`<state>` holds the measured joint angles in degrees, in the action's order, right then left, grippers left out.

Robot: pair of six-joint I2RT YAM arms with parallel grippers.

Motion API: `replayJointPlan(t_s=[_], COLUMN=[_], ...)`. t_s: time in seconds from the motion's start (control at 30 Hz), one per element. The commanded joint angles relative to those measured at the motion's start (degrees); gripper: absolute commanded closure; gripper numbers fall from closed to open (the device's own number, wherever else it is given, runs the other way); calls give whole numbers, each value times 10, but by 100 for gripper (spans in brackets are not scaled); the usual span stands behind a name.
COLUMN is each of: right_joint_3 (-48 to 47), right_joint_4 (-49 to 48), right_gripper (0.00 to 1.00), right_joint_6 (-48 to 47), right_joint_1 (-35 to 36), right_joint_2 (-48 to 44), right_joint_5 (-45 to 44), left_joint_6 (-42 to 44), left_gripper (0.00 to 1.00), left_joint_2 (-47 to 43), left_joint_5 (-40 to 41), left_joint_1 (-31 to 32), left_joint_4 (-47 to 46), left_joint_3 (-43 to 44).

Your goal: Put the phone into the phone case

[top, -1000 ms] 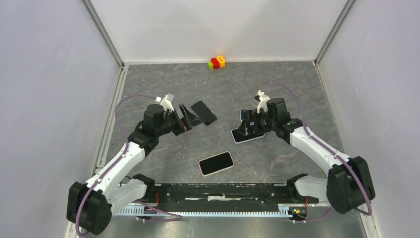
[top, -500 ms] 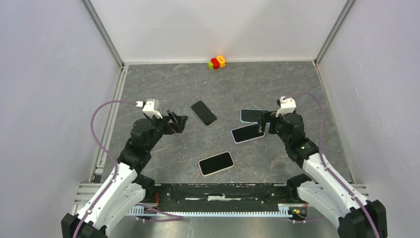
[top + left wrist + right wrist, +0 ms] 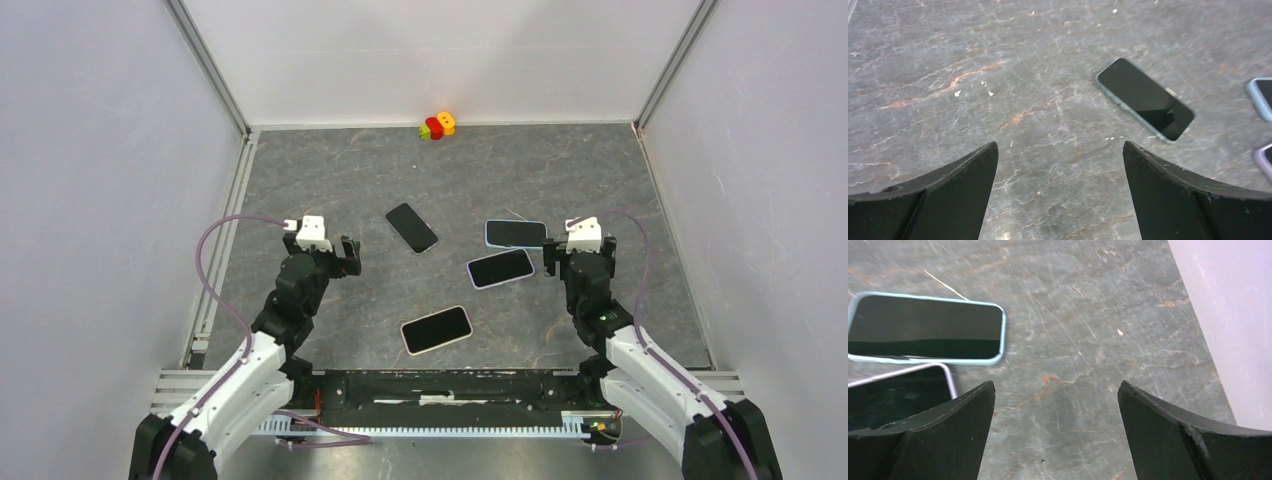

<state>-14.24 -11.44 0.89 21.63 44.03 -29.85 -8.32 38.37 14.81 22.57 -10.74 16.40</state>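
Now both arms are bent low and tucked near their bases, with the wrists up and the fingers pointing out over the table [image 3: 340, 170]. The left gripper [image 3: 349, 256] is spread as wide as it goes and holds nothing. The right gripper [image 3: 549, 258] is just as wide and holds nothing too.

Ahead of the left fingers and a bit to their right lies the dark phone [image 3: 1145, 99], flat, screen up, well apart from them. Bare table fills the space between and in front of those fingers.

Ahead of the right fingers, off to their left, lies the blue-rimmed phone [image 3: 925, 327]. The purple-rimmed phone [image 3: 898, 395] is just beside it, right by the left finger. I cannot tell if either one is only a case. The wall [image 3: 1228, 315] stands close on the right side of these fingers, so there is less room there. The pink-rimmed phone [image 3: 436, 329] lies nearer the bases, between the two arms.

A second ago the left fingers were right at the dark phone and the right fingers were over the purple-rimmed phone. Both arms have pulled back since. The phones lie where they were.
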Motion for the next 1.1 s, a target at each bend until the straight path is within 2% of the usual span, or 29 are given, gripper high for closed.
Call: replayJointPlan(t_s=[0.0, 0.07, 0.13, 0.2, 0.27, 0.37, 0.57, 0.63, 0.73, 0.77, 0.8, 0.87, 0.93, 1.07], right_joint_3=[19, 35, 77, 136, 194, 254, 264, 254, 260, 256, 246, 225, 213, 208], right_joint_4=[-60, -83, -151, -260, -347, -486, -692, -726, -849, -840, -794, -769, -740, -733], right_gripper=[4, 3, 2, 2, 2, 2, 2, 2, 2, 2, 2, 2, 2, 2], right_joint_6=[-45, -52, -80, -105, -99, -95, -97, -78, -98, -105, -108, -117, -118, -146], right_joint_1=[-1, -3, -5, -8, -28, -51, -119, -135, -145, -145, -145, -146, -145, -145], right_joint_2=[40, 49, 48, 40, 33, 59, 205, 271, 362, 359, 348, 352, 350, 351], right_joint_5=[-87, -99, -106, -124, -105, -75, -11, 2, 57, 81, 97, 119, 120, 183], left_joint_6=[76, 82, 103, 123, 125, 120, 108, 168, 198, 199, 197, 190, 198, 198], left_gripper=[0, 0, 0, 0, 0, 0, 0, 0, 0, 0, 0, 0, 0, 0], left_joint_2=[39, 53, 63, 79, 98, 118, 187, 219, 291, 318, 343, 373, 375, 350], left_joint_5=[39, 37, 23, 3, -11, -17, -17, -58, -130, -166, -172, -167, -191, -267], left_joint_1=[-6, -11, -19, -31, -47, -68, -117, -127, -161, -173, -180, -184, -185, -211], left_joint_4=[-58, -69, -87, -110, -146, -151, -183, -233, -296, -325, -306, -260, -241, -265], left_joint_3=[-19, -27, -41, -60, -75, -65, -35, -42, -21, -12, 10, 54, 61, 34])
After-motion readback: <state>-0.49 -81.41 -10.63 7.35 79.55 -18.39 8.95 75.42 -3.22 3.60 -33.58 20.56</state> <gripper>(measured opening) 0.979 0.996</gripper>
